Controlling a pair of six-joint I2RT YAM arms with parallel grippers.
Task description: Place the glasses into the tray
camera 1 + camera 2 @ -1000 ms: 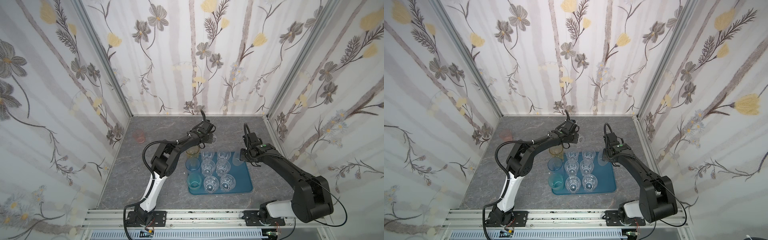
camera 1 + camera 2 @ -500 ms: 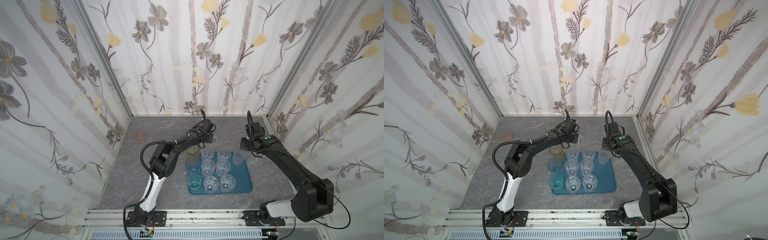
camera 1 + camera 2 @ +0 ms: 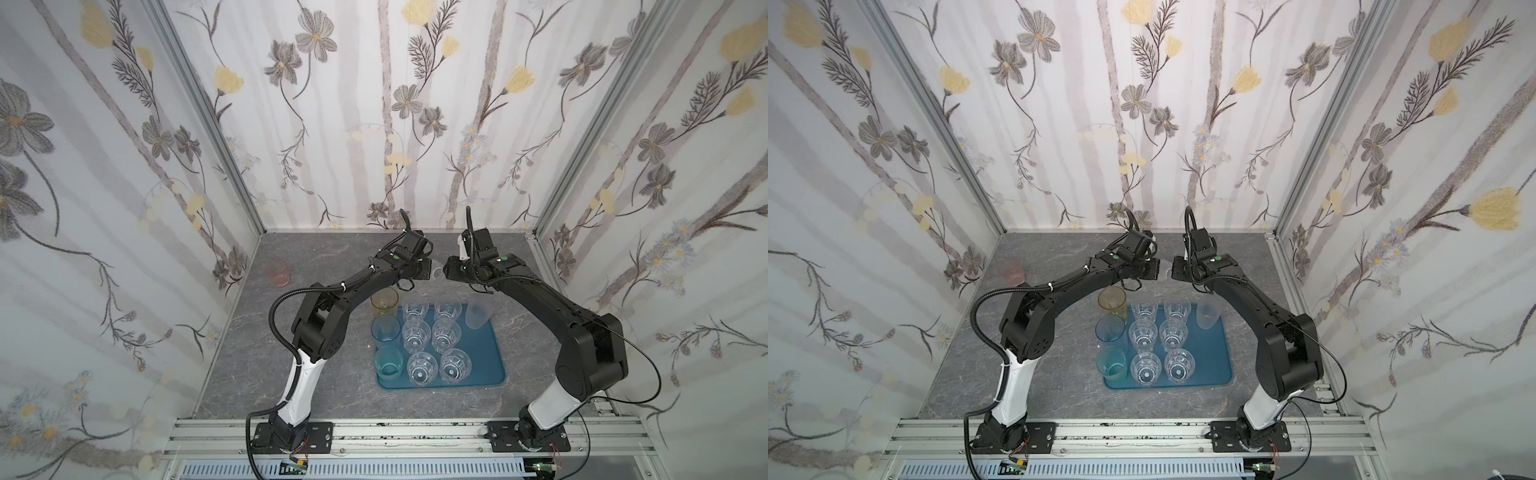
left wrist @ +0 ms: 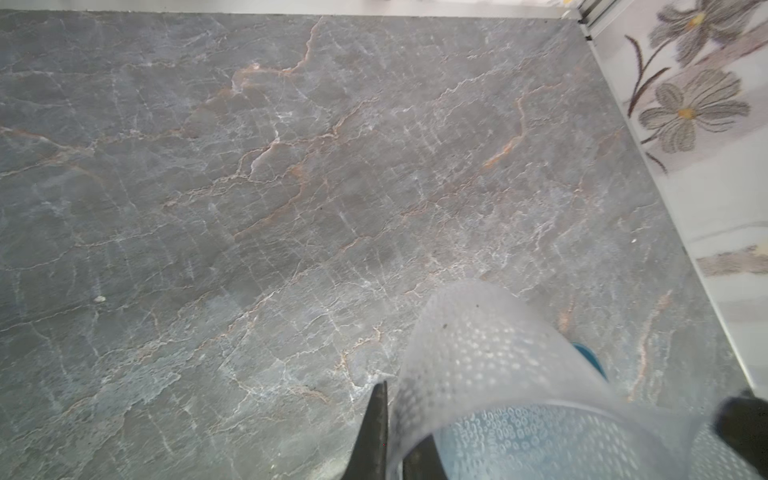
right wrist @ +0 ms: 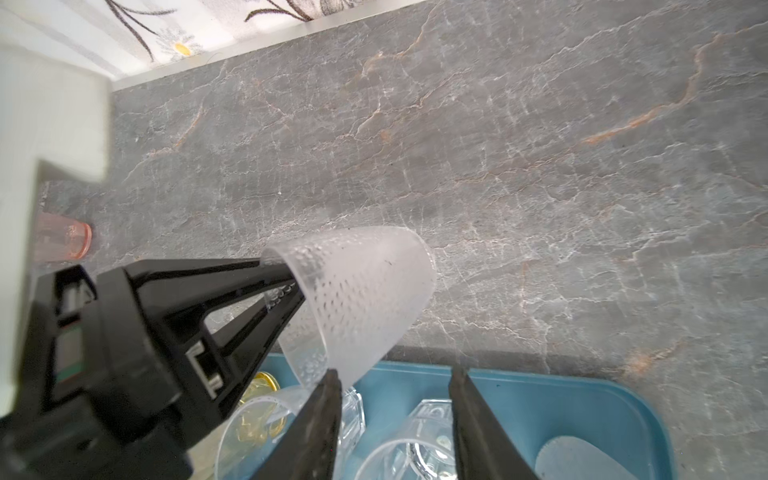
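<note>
Standing in the teal-blue tray [image 3: 486, 365] are six clear faceted tumblers [image 3: 446, 332], upright in two rows of three, with a frosted whitish tumbler [image 3: 478, 313] upright at the far right corner. Down the left side runs a line of three coloured glasses: a teal tumbler [image 3: 388, 365] at the near end, a light blue tumbler [image 3: 385, 328] in the middle, and an amber tumbler [image 3: 384, 301] at the far corner. Whether the amber one sits inside the low rim or just outside it cannot be told. The near right part of the tray floor is bare.

A pink tumbler [image 3: 277, 272] stands alone on the grey marble tabletop [image 3: 257, 353], far to the left and well apart from the tray.

Above the table behind the tray's far edge, both arms meet head-on. The left gripper [image 5: 282, 276] is clamped on the rim of a dotted frosted tumbler [image 5: 365, 291], which hangs tilted on its side in the air, base pointing away from the gripper. The right gripper [image 5: 393, 374] faces it with its jaws parted and nothing between them; one of its fingers [image 5: 328, 415] lies just beside the lifted tumbler's lower wall, though contact cannot be judged.
</note>
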